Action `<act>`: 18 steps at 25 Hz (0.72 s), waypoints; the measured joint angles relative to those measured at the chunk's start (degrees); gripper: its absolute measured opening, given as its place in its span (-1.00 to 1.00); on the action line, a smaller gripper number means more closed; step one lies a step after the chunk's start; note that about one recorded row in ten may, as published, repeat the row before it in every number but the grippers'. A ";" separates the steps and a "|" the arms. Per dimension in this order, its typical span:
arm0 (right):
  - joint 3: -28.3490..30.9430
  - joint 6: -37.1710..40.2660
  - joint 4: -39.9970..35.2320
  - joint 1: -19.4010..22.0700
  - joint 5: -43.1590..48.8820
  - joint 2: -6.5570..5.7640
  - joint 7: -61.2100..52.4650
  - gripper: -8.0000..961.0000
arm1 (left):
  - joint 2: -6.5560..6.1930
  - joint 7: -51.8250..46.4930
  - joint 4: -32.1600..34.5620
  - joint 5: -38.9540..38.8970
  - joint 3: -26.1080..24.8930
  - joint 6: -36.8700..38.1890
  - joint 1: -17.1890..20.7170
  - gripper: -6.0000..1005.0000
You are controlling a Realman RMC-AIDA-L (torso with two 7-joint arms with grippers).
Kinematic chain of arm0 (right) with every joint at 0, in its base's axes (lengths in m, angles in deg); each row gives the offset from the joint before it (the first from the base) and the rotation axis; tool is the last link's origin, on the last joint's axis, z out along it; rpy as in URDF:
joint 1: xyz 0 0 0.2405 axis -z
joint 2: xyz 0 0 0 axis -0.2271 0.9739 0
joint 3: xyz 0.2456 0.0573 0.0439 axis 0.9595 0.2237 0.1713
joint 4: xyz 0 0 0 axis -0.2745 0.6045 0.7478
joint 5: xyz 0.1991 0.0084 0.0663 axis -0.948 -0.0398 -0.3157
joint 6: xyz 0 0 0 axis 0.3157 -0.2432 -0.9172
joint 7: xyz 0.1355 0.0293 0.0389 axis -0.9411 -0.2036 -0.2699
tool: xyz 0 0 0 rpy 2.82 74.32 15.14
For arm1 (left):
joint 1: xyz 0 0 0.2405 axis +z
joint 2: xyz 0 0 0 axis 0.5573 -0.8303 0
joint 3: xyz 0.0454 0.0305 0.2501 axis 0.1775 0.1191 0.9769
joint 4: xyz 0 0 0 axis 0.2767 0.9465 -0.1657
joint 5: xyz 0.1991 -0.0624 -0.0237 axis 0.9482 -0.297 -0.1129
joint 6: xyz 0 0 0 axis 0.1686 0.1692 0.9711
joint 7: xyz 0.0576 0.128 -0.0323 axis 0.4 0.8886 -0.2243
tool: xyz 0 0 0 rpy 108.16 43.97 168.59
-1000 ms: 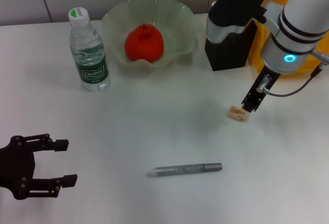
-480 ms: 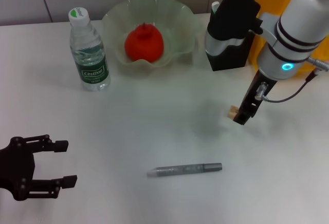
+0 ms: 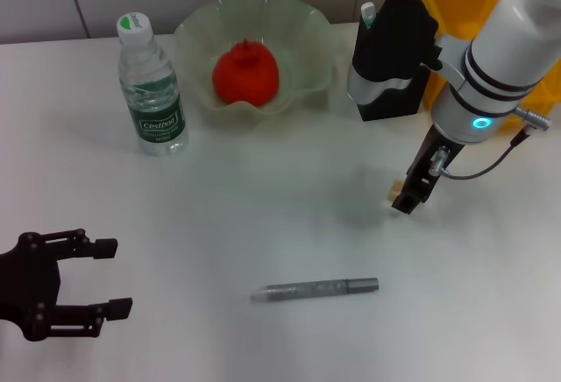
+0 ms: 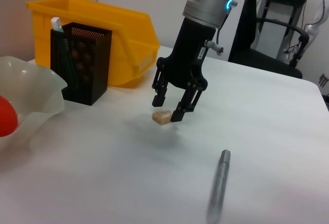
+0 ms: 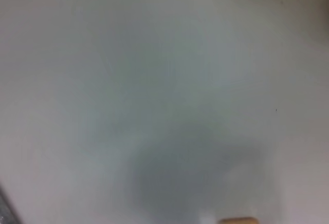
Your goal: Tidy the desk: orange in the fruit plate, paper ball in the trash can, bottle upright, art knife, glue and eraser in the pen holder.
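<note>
White table (image 3: 263, 224) — left wrist view showed right tool (image 4: 172, 108) open astride eraser (image 4: 162, 116); head view hid gap. Left tool (image 3: 101, 277) open, parked.

Right arm (image 3: 517, 40): glossy white cylindrical segments, black bands at joints, glowing cyan ring light near wrist, thin grey cable looping alongside. Black wrist block tapering to slim black two-finger right gripper (image 3: 405, 202). Left gripper (image 3: 48, 285): matte black skeletal linkage frame, squared finger pads, visible pivot screws.
</note>
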 joint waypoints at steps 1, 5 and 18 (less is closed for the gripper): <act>0.00 -0.17 0.03 0.02 0.00 0.00 0.04 0.16 | 0.00 0.00 0.00 0.00 0.00 0.00 -0.03 0.63; 0.00 -0.74 0.20 0.03 -0.02 0.00 0.08 0.15 | 0.00 -0.04 0.00 0.00 0.00 0.00 -0.07 0.63; 0.04 -1.63 2.79 -0.62 -0.92 -0.01 0.05 -0.33 | 0.00 -0.14 0.09 0.00 -0.71 -0.01 -0.28 0.63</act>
